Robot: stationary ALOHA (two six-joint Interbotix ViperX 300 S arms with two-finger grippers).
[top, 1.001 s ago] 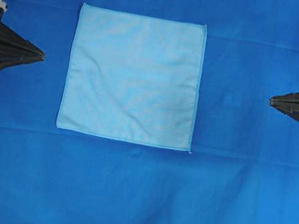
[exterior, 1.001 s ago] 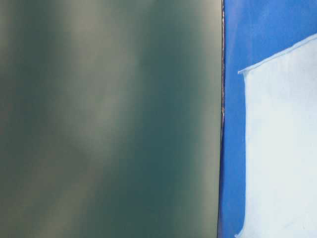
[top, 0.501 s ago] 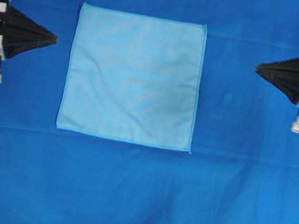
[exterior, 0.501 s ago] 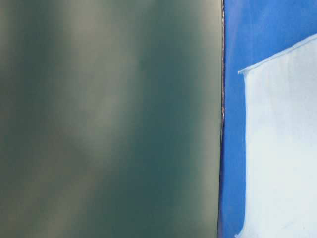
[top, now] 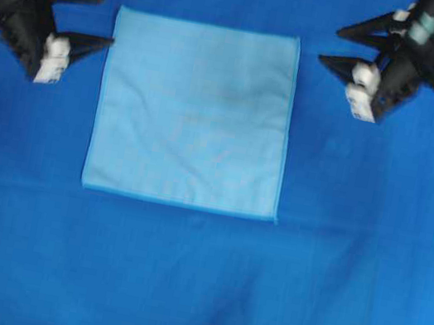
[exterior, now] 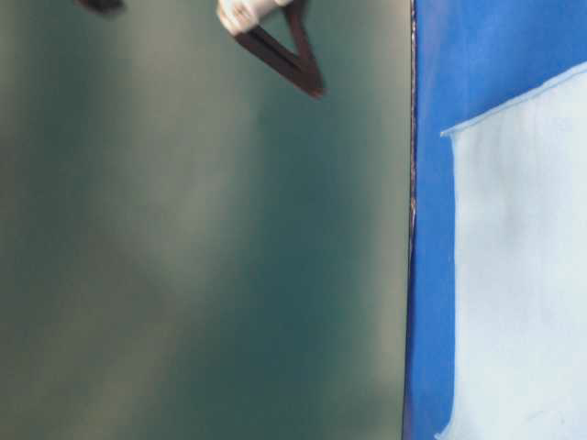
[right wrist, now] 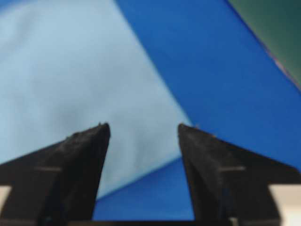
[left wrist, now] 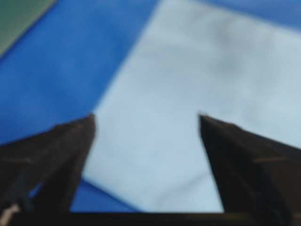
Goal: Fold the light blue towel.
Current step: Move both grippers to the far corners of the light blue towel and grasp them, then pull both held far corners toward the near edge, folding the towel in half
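Both arms have swung in from the side edges toward the far corners of the cloth, and their fingers, pressed to a point a second ago, now stand spread. Look at the left tool (top: 97,19) in the overhead view: two black tapered fingers fanned apart, the nearer tip just beside the towel's left edge close to its far-left corner, holding nothing. The right tool (top: 331,48) mirrors it, its two dark wedge fingers splayed and pointing at the far-right corner, a little way off the hem, also empty.

And the light blue towel (top: 194,113) hasn't budged. It lies flat and unfolded on the counter, a pale sky-blue square with a thin stitched hem around all four sides and a soft, faintly mottled surface with shallow ripples. Underneath, the royal-blue cover (top: 195,285) spreads over the whole counter, smooth but creased in long low folds nearer the front.

From the left wrist camera, blurred, the black fingers (left wrist: 51,155) frame a corner of the pale cloth against the deeper blue. The right wrist camera gives the same picture: matte, grainy black fingers (right wrist: 77,160) apart, a towel corner lying between and beyond them.

Down at counter level, one dark finger with a white fitting (exterior: 284,46) pokes in at the top, against a blurred grey-green backdrop.
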